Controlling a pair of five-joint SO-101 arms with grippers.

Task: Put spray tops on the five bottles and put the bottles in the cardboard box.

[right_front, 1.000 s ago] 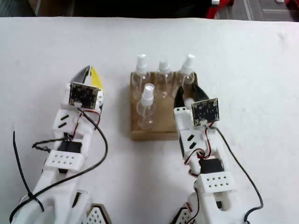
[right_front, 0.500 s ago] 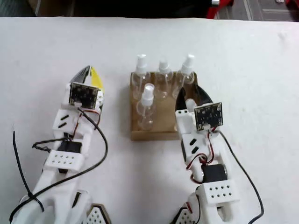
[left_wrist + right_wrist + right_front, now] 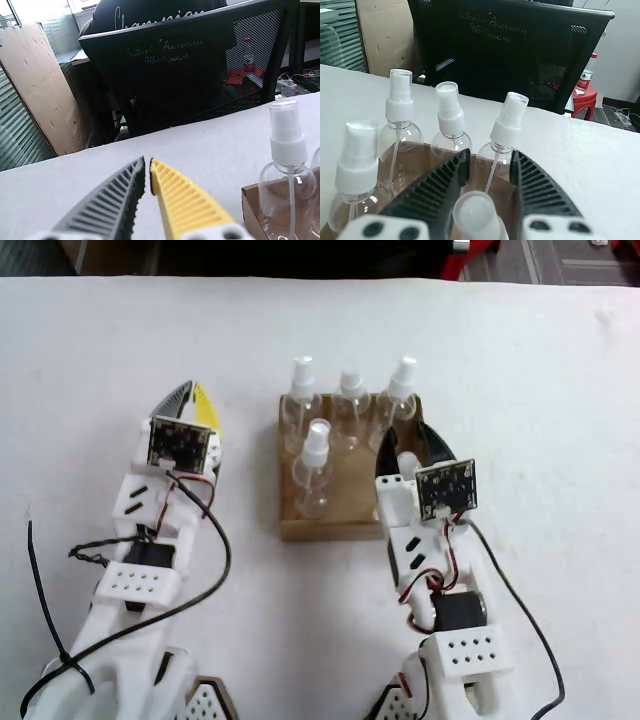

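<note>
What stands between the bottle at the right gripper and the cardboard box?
Nothing visible does. The bottle at the right gripper is in the cardboard box's near right corner, beside the four spray bottles standing in it.

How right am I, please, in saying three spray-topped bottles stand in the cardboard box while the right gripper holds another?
Not three: five spray-topped bottles stand in the cardboard box, as the high view shows; the right gripper is open around the fifth bottle.

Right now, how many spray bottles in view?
5. Three bottles along the far side of the cardboard box, one front-left, one front-right at the right gripper.
</note>
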